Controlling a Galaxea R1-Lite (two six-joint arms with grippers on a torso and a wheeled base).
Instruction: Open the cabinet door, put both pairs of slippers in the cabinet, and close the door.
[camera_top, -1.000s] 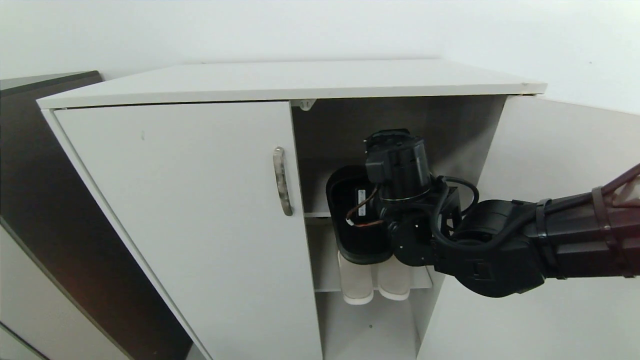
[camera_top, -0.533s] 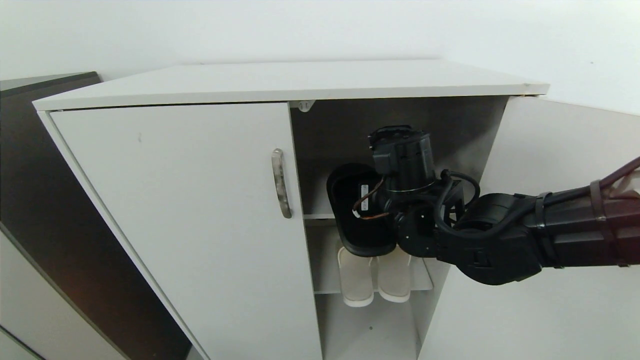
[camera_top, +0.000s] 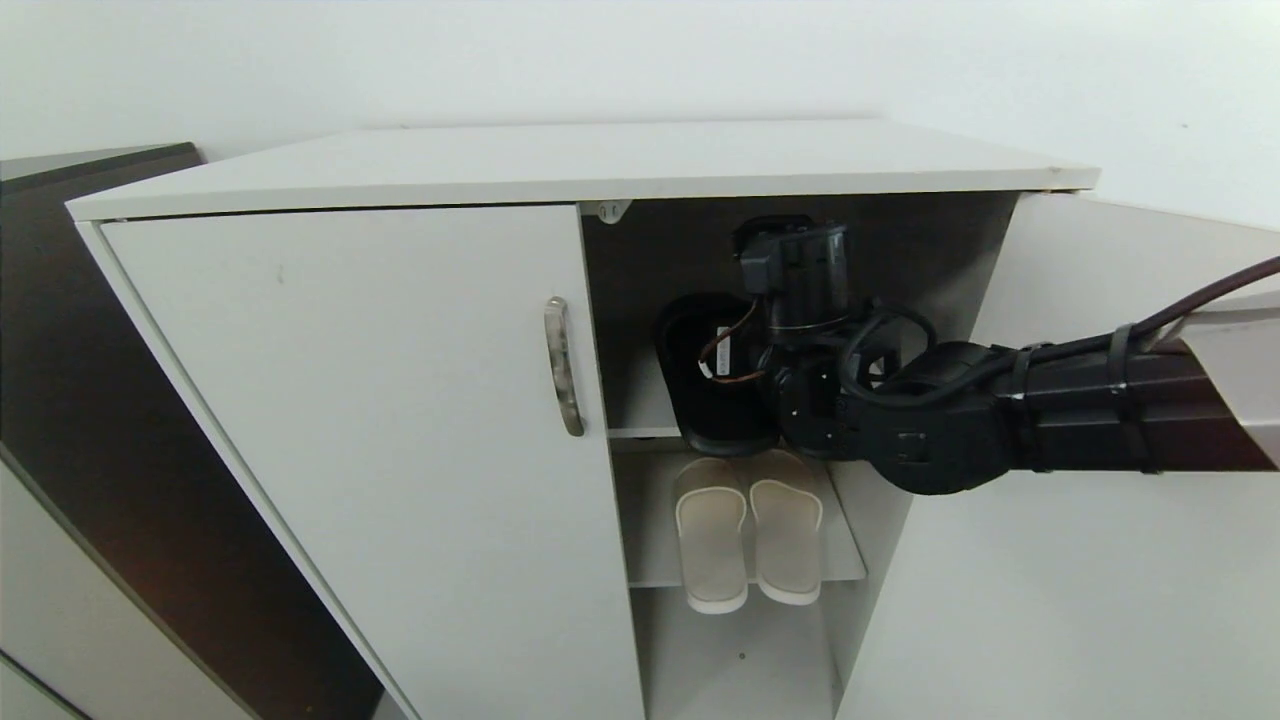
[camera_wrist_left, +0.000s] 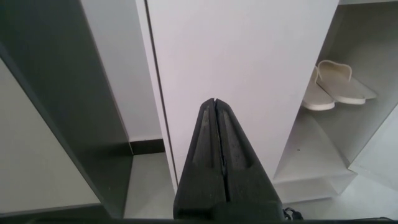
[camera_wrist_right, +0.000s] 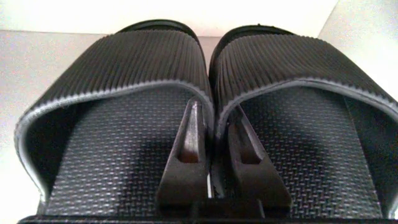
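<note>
A pair of black slippers (camera_top: 700, 400) (camera_wrist_right: 124, 124) hangs soles side by side in the cabinet's upper compartment, just above the shelf edge. My right gripper (camera_wrist_right: 214, 115) is shut on the two inner edges of the black slippers, its fingers pinching both together. A pair of white slippers (camera_top: 748, 530) (camera_wrist_left: 336, 84) lies flat on the middle shelf below, toes inward. The white cabinet (camera_top: 560, 160) has its right door (camera_top: 1100, 600) swung open and its left door (camera_top: 350, 400) closed. My left gripper (camera_wrist_left: 214, 102) is shut on nothing, low in front of the closed left door.
A metal handle (camera_top: 564, 365) sits on the closed left door near its inner edge. Dark furniture (camera_top: 100, 350) stands close on the cabinet's left side. The bottom compartment (camera_top: 735, 650) under the white slippers holds nothing.
My right arm rose and pushed deeper into the cabinet with the black slippers, uncovering the white slippers on the middle shelf. The head view shifted slightly.
</note>
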